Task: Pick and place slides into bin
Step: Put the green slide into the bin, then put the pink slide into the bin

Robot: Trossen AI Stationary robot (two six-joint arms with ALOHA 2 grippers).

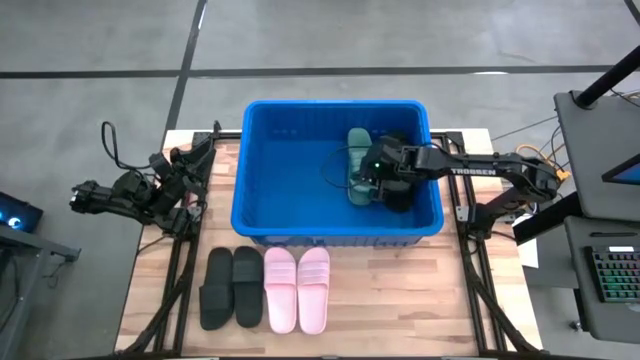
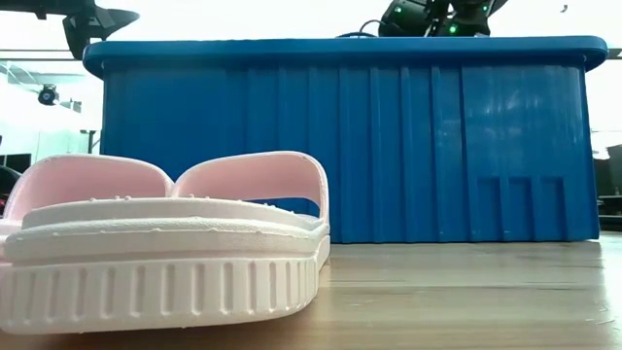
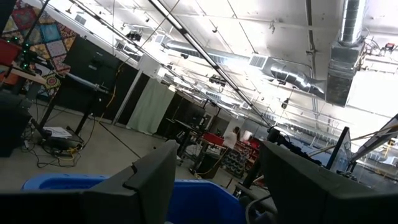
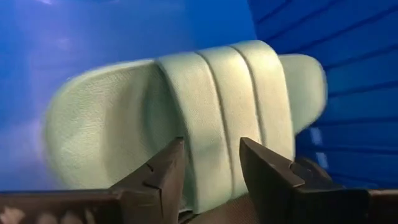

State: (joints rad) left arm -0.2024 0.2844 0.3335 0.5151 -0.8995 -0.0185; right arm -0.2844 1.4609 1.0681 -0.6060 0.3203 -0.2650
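Fingers of the right gripper (image 4: 211,168) stand parted astride a green slide's (image 1: 358,165) strap inside the bin (image 1: 260,170); left gripper (image 1: 190,165) gapes left of it. Black (image 1: 231,287) and pink slides (image 1: 297,288) lie on the wooden table (image 1: 400,300). Ducts cross the ceiling.

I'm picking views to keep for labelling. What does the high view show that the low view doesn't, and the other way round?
Only the high view shows the bin's inside, where the right gripper sits at a green slide, jaws apart, plus the black pair and the left gripper waiting beside the bin. Only the low view shows the bin's ribbed outer wall. Both share the blue bin and pink slides.
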